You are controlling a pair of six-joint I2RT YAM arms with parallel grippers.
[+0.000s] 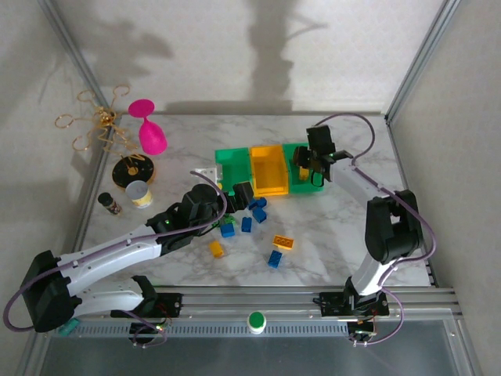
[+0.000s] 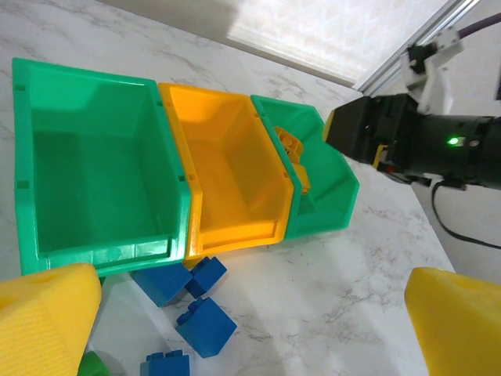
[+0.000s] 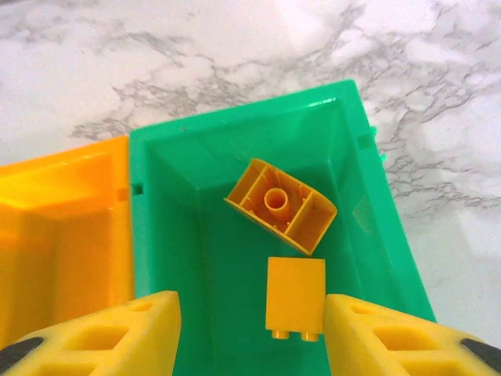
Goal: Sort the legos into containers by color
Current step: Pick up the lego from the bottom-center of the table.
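Right claw (image 1: 319,163): jaws apart, nothing gripped, poised over the green bin (image 3: 196,258) touching the right wall of the orange-yellow bin (image 1: 270,168). Directly beneath, on that green bin's floor: two orange-yellow legos, a curved brick (image 3: 282,205) lying hollow side up and a plain rectangular brick (image 3: 295,301) nearer the claw, between the two pads but clear of both. Left claw (image 1: 241,193): likewise wide apart and empty, held high on the near side of the orange-yellow bin, over a cluster of blue bricks (image 2: 205,321) loose on the tabletop (image 1: 337,235) just in front of that bin. Second green bin (image 2: 94,172), against the orange-yellow bin's left wall: nothing visible inside; same for the orange-yellow bin. Risks, as judged: colour mismatch, orange-yellow pieces lodged in a green container right beside the matching one, liable to compounding with each further drop there; crowding of the two arms, both wrists working close to the orange-yellow bin; light bins nudged out of line by a low pad catching a rim; no evident matching container for the blue bricks. Further loose bricks, blue and orange-yellow (image 1: 283,241), scattered farther out on the near side of the orange-yellow bin, not yet sorted.
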